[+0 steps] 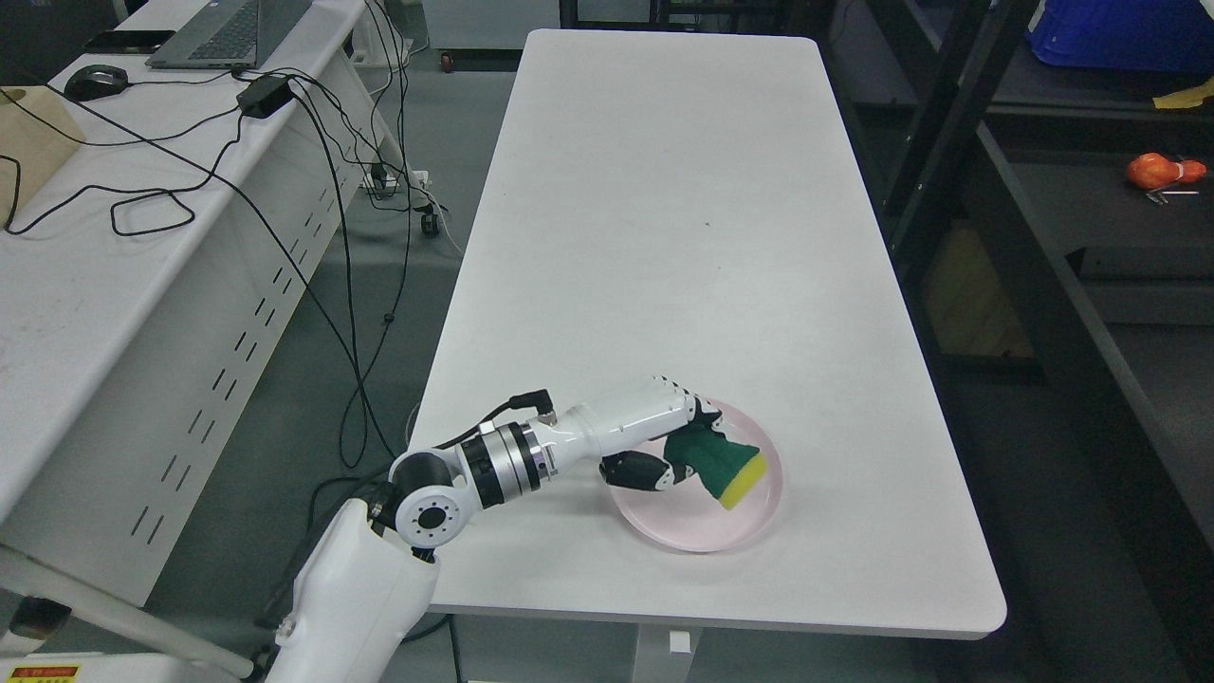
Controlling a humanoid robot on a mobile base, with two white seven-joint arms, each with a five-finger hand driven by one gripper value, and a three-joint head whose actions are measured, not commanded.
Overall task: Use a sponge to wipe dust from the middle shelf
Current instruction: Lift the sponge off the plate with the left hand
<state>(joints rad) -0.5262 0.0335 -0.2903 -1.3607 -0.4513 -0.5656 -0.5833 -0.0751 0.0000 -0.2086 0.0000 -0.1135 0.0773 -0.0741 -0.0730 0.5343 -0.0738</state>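
A green and yellow sponge (728,465) is held over a pink plate (749,526) near the front of the white table (664,237). My left hand (678,446) reaches in from the lower left, its fingers curled around the sponge's green end. The yellow end points toward the plate's right side. A dark metal shelf unit (1091,247) stands to the right of the table. My right arm does not show.
An orange object (1162,171) lies on a dark shelf at the upper right, with a blue bin (1129,38) above it. To the left a white desk (104,285) carries a laptop (228,33), a mouse and trailing black cables.
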